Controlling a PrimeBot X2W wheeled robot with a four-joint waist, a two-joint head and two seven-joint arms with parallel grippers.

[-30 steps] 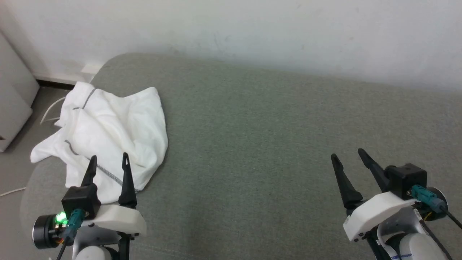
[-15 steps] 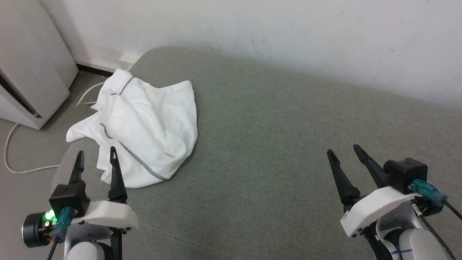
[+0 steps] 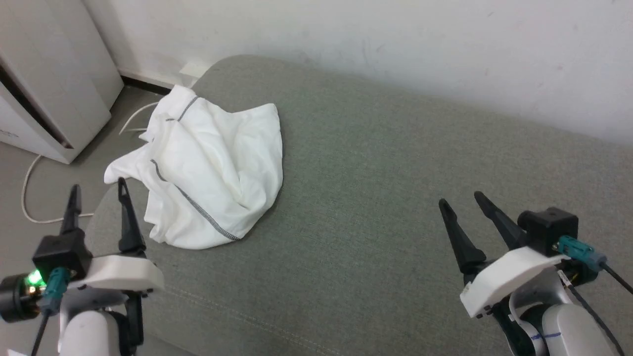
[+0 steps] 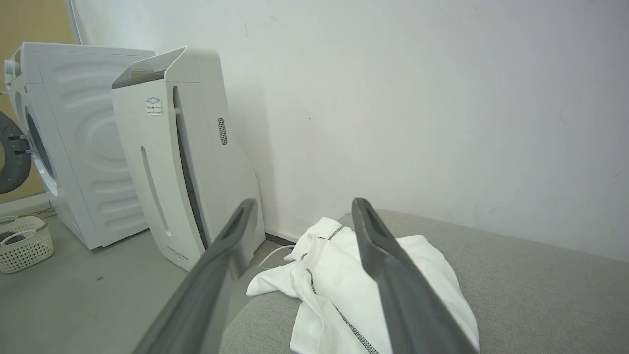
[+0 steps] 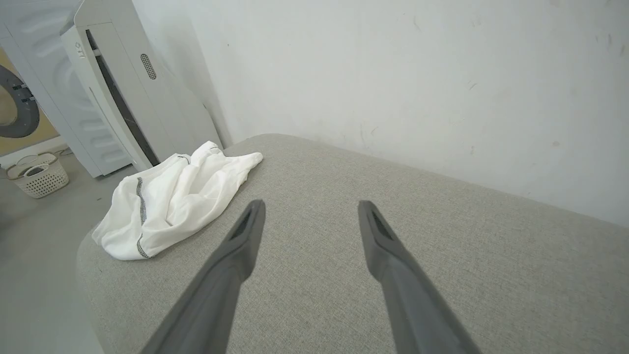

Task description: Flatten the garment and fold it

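On the grey cushion (image 3: pixel 395 173) the garment (image 3: pixel 212 168) lies crumpled at the far left corner, one fold overhanging, so a careless pull with your empty, spread left gripper (image 3: pixel 98 184) or right gripper (image 3: pixel 460 198) could drag it off.

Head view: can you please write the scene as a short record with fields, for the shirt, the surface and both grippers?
shirt: white, crumpled in a heap, not flat, not folded
cushion: grey; the shirt lies near its left end
left gripper: open, empty, close to the shirt
right gripper: open, empty, above bare cushion, far from the shirt
cable: white, on the floor at the left
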